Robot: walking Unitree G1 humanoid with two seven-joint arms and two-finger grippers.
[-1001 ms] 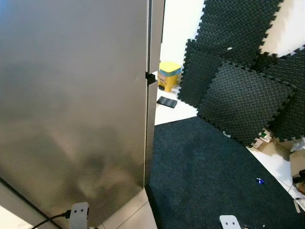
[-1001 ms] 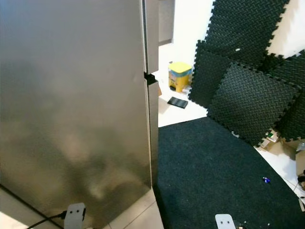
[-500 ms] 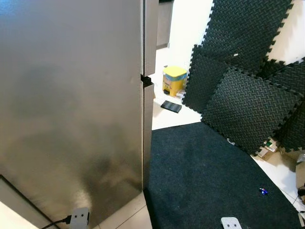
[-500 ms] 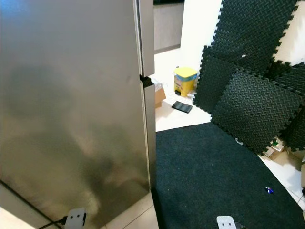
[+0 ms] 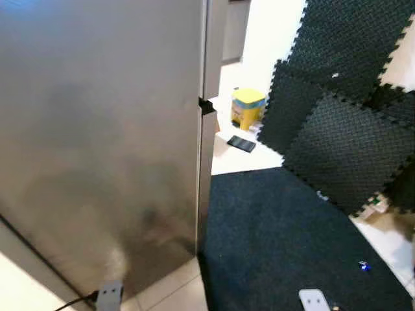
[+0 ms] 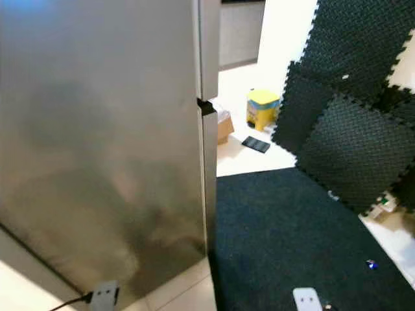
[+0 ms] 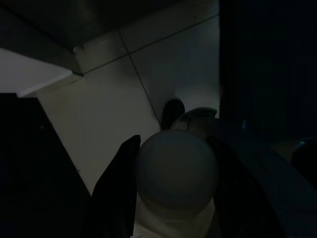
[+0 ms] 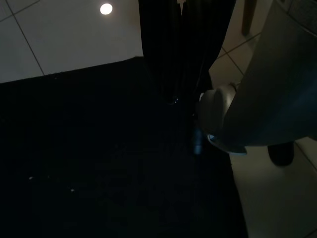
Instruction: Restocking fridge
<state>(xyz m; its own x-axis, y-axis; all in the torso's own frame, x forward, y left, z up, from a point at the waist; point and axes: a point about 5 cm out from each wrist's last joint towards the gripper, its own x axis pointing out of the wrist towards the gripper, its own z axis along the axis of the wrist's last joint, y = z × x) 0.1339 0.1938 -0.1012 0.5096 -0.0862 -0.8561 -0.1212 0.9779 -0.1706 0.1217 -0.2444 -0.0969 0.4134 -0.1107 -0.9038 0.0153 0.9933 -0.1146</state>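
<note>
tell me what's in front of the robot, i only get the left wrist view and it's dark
observer: the steel fridge stands close ahead on the robot's left, with a dark notch between its upper and lower sections.
operator: left gripper has a pale round-topped item between its fingers, what's to the right
observer: a dark carpet lies there.
operator: anything beyond it
observer: black foam mats stand propped up at the far side, with a yellow bin beside them.

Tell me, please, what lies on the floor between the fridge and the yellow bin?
In the right eye view, a cardboard box sits beside the fridge, and a flat black item lies before the yellow bin.
</note>
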